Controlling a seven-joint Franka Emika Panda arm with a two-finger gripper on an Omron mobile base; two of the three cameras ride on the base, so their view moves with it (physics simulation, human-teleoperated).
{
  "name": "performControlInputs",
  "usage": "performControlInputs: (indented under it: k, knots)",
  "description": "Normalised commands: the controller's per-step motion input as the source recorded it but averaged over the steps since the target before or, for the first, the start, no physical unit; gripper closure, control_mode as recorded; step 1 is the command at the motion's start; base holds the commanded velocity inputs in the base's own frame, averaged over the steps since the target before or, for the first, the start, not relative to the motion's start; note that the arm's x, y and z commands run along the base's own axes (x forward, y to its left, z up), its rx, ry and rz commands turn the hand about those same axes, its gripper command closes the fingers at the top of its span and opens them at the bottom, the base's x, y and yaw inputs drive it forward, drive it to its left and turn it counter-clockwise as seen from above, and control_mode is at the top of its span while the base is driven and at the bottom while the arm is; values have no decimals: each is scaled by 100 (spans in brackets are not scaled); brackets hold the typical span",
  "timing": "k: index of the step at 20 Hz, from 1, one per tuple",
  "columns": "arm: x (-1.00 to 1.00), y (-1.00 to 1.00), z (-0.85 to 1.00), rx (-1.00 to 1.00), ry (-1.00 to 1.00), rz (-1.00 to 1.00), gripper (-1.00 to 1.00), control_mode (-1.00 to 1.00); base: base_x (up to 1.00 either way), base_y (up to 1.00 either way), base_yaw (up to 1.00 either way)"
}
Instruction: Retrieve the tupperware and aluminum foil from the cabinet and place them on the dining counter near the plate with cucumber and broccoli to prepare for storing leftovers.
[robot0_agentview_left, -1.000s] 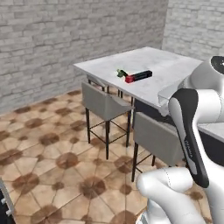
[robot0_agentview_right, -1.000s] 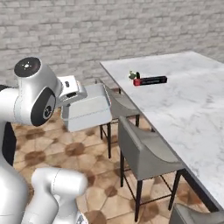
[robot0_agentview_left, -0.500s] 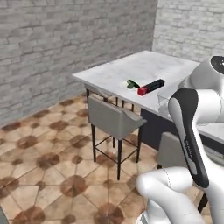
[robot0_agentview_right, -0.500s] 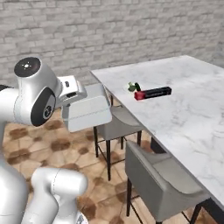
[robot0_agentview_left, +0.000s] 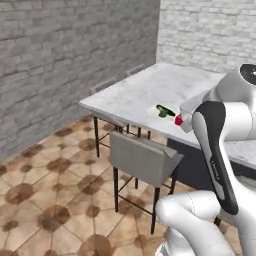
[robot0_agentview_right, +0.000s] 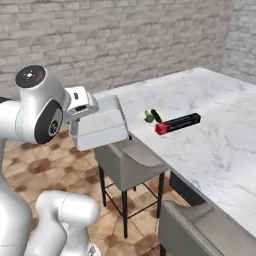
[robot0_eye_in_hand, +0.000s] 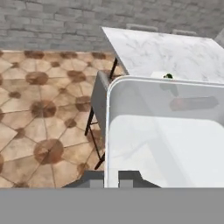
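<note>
Tupperware (robot0_agentview_right: 99, 123) sits right in our gripper (robot0_eye_in_hand: 118, 178), whose two dark tips pinch its left wall, and we hold it up over the floor beside the dining counter (robot0_agentview_right: 220, 130). On that counter the aluminum foil (robot0_agentview_right: 178, 123) lies near the long edge, just beside the plate (robot0_agentview_left: 159, 111) with the cucumber (robot0_agentview_left: 165, 110). Through the see-through box, the foil looks blurry. Our arm hides most of the foil in the left base view.

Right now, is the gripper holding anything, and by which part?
Yes: the gripper holds the pale grey translucent plastic tupperware box, gripped at the near end of its left wall, as the hand view shows.
</note>
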Motion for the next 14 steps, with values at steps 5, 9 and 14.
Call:
performControlInputs:
  k: [5,9,14]
  knots:
    - [0,0,0,0,0,0,100,100,100,34,-32]
    - [0,0,0,0,0,0,100,100,100,32,-33]
    - [0,0,0,0,0,0,100,100,100,21,-38]
